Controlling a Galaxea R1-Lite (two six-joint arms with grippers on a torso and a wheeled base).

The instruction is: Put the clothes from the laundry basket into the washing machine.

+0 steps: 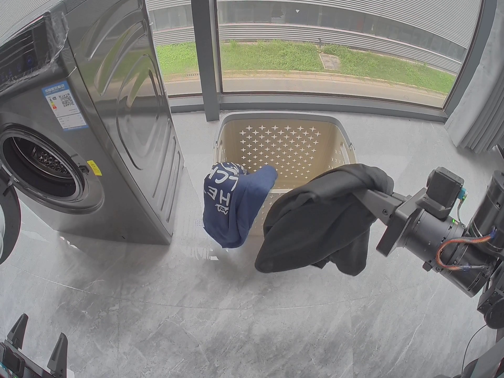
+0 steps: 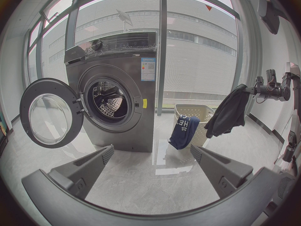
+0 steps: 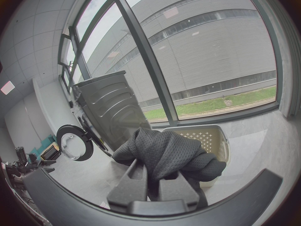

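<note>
My right gripper (image 1: 375, 198) is shut on a black garment (image 1: 315, 219) that hangs in the air in front of the beige laundry basket (image 1: 286, 119). The same black garment (image 3: 166, 154) drapes over the shut fingers (image 3: 131, 179). A blue garment with white lettering (image 1: 233, 200) hangs over the basket's front left rim. The grey washing machine (image 1: 105, 106) stands at the left, its round door (image 2: 50, 113) swung wide and the drum (image 2: 108, 102) exposed. My left gripper (image 2: 150, 154) is low at the near left, open and holding nothing, facing the machine.
A large floor-to-ceiling window with a dark post (image 1: 205, 43) runs behind the basket. A grey curtain (image 1: 480, 111) hangs at the far right. Bare grey tiled floor (image 1: 236, 311) lies between me, the machine and the basket.
</note>
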